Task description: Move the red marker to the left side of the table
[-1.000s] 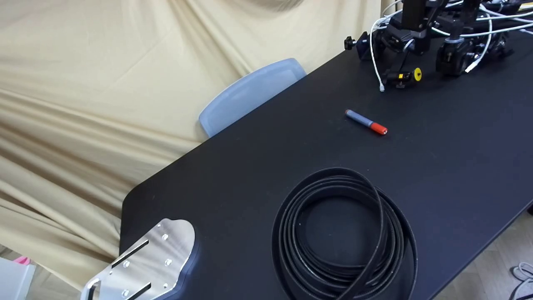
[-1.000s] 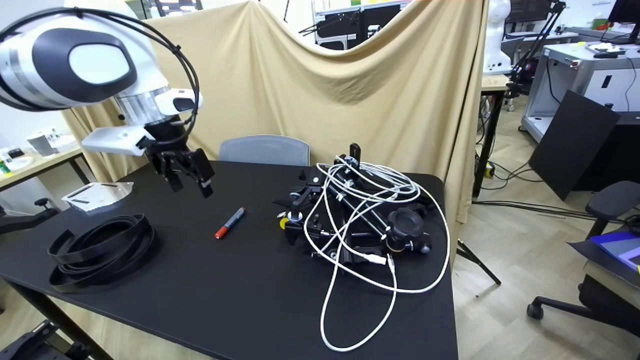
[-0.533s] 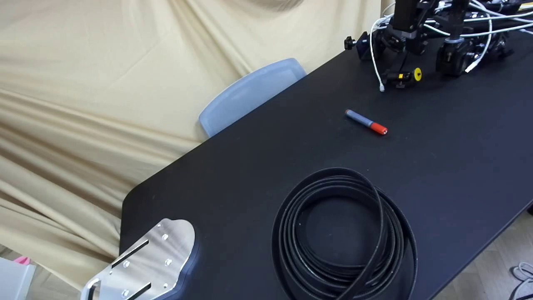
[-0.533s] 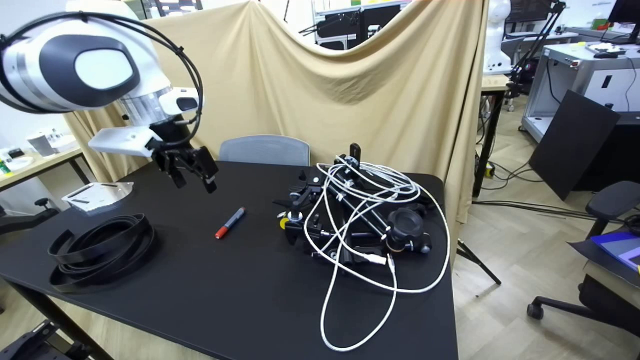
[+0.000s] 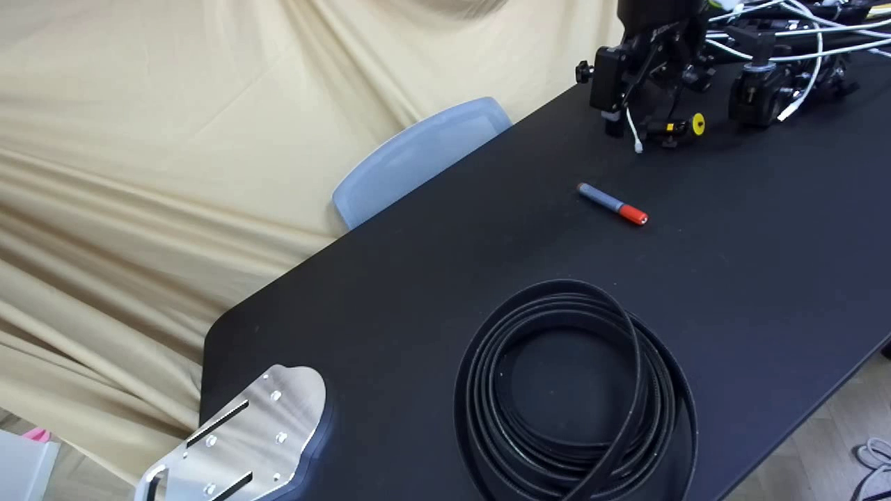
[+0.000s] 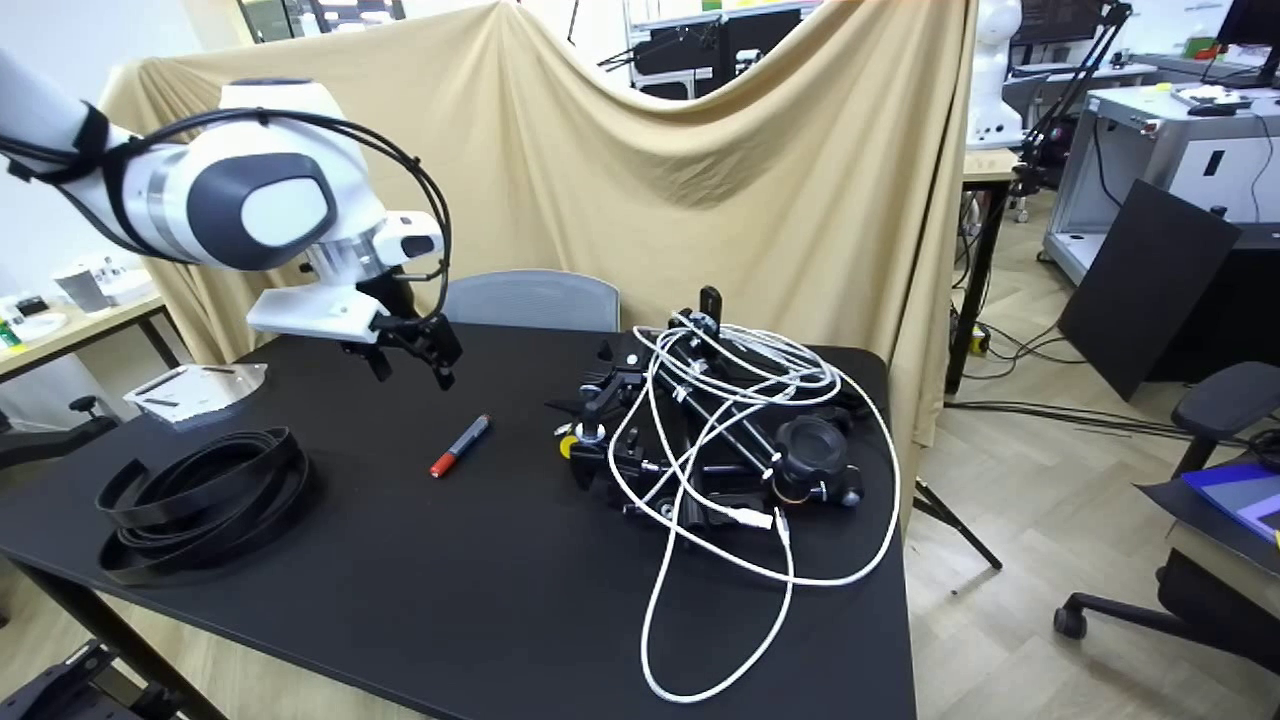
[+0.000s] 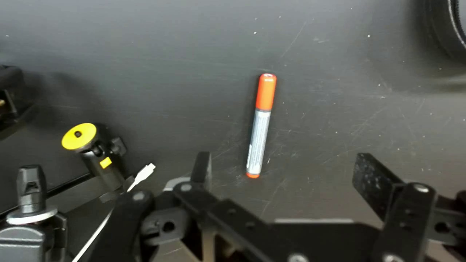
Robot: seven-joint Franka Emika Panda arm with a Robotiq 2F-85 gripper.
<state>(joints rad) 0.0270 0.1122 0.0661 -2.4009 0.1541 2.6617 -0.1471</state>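
The red marker (image 5: 612, 204) lies on the black table (image 5: 404, 292) with its red cap and blue-grey barrel visible. It also shows in an exterior view (image 6: 460, 446), to the right of the coil. In the wrist view the red marker (image 7: 259, 134) lies with its cap away from me; its plain end is just beyond the fingertips, nearer the left one. My gripper (image 7: 283, 163) is open and empty, above the table. In an exterior view the gripper (image 6: 412, 372) hangs above and behind the marker, apart from it.
A coiled black cable (image 5: 480, 396) and a metal plate (image 5: 243, 431) lie on the table. Black mounting gear with a yellow disc (image 7: 79, 136) and white cables (image 6: 690, 545) stands close to the gripper's side. A pale blue chair back (image 5: 424, 160) stands behind the table edge.
The arm and gripper have moved lower and to the right in an exterior view where the whole arm shows, toward the marker's region. The marker has not moved.
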